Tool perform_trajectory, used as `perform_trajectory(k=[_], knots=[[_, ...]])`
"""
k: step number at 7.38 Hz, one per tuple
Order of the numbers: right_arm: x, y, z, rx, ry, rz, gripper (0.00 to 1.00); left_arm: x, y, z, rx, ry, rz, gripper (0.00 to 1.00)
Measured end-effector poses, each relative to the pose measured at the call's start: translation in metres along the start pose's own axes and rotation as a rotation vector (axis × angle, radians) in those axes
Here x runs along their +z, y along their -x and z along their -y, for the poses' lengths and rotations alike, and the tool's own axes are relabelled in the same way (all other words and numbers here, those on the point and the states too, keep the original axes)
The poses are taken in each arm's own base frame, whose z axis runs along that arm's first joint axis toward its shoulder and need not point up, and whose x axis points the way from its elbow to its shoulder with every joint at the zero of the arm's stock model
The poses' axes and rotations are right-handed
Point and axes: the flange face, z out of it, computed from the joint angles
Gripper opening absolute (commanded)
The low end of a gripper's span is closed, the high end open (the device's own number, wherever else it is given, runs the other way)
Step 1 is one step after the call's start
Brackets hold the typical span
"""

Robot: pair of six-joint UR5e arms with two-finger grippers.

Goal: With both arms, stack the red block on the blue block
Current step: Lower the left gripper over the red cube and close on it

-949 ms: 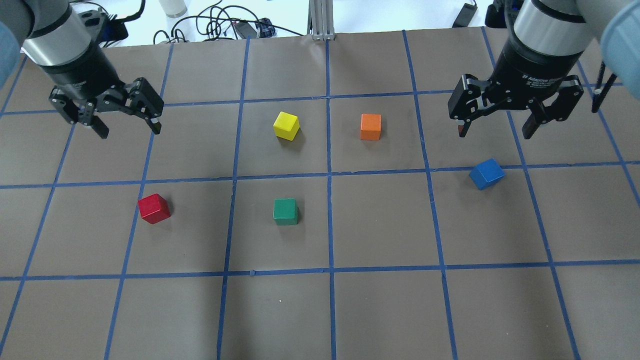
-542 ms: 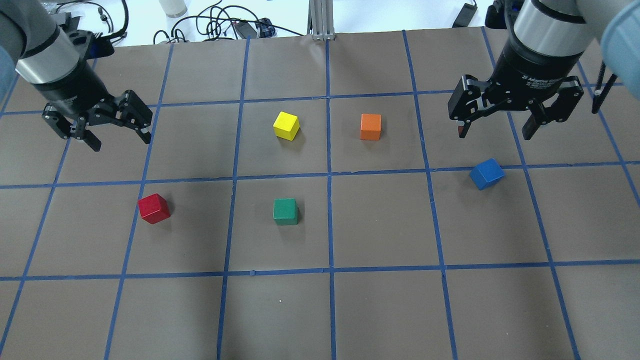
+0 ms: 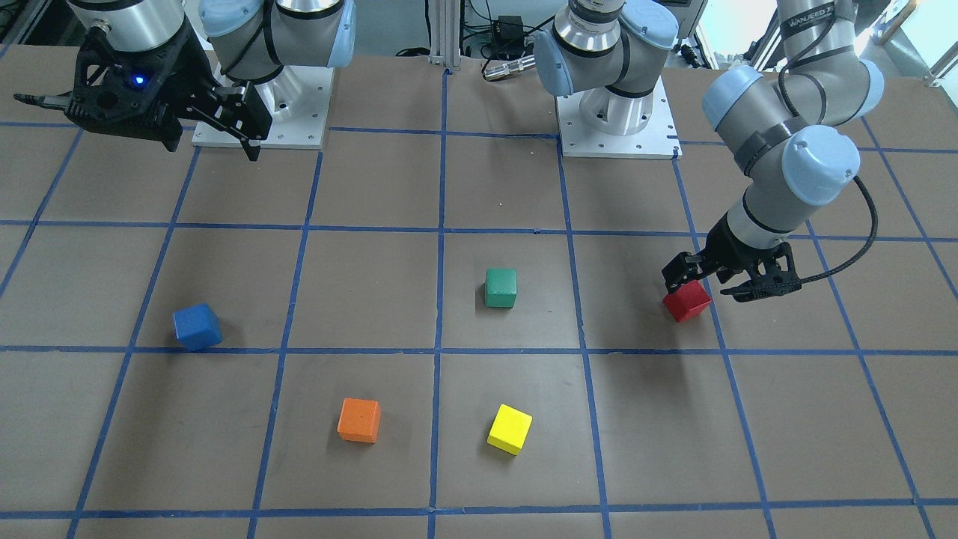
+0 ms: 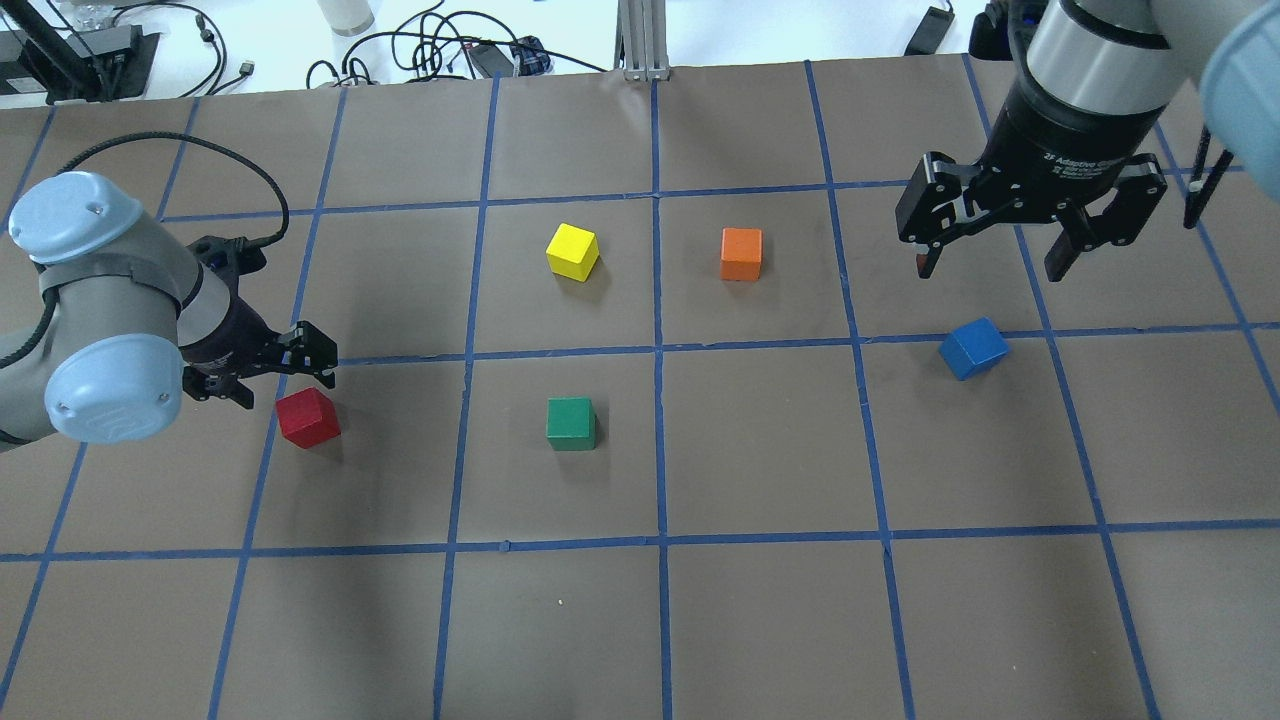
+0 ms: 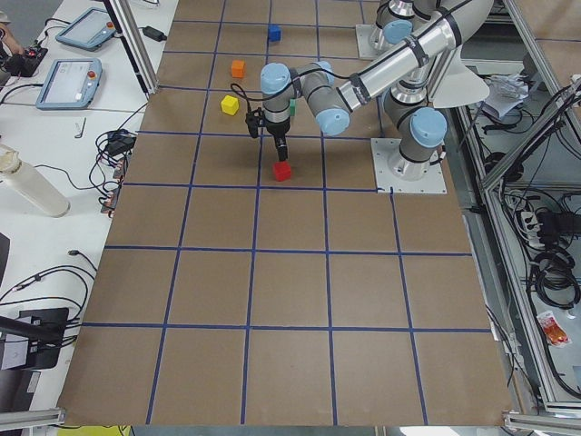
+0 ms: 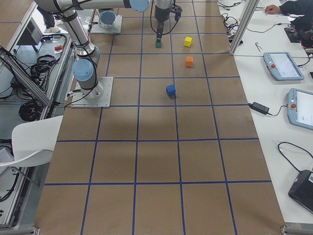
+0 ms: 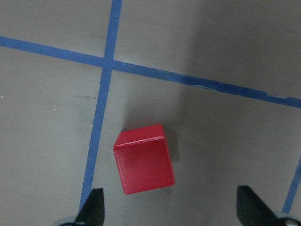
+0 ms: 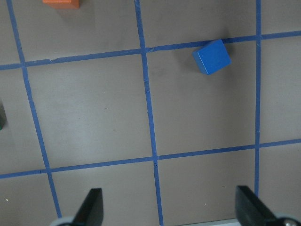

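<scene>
The red block (image 4: 308, 417) lies on the brown mat at the left. My left gripper (image 4: 281, 384) hangs open and low, just behind and over it, not touching. In the left wrist view the red block (image 7: 143, 159) lies between and ahead of the two fingertips (image 7: 92, 206), nearer the left one. It also shows in the front view (image 3: 687, 301) under the left gripper (image 3: 717, 283). The blue block (image 4: 973, 347) lies on the right, turned askew on a tape line. My right gripper (image 4: 992, 263) is open and empty, high and behind it; the blue block (image 8: 212, 56) shows far below.
A yellow cube (image 4: 573, 251) and an orange cube (image 4: 741, 254) lie toward the far edge, and a green cube (image 4: 571, 423) lies centre, between the red and blue blocks. Blue tape lines grid the mat (image 4: 760, 620). Cables lie beyond the far edge.
My left arm has swung forward and down from the back left to just over the red block, gripper still open. The right gripper and all the cubes have stayed put.
</scene>
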Motion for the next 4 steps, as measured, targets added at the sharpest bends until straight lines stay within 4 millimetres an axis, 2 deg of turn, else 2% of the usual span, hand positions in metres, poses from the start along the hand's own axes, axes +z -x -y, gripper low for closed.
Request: perform_trajectory(k=[2, 3, 4], knots=[[0.000, 0.000, 0.000, -0.002, -0.002, -0.005, 1.00, 0.025, 0.001, -0.005, 0.000, 0.002, 0.001, 0.99], [0.000, -0.001, 0.000, -0.003, -0.001, -0.009, 1.00, 0.038, 0.002, -0.007, 0.006, -0.006, 0.008, 0.94], [0.000, -0.001, 0.000, -0.003, 0.000, -0.011, 1.00, 0.048, 0.004, -0.008, 0.014, -0.009, 0.018, 0.71]])
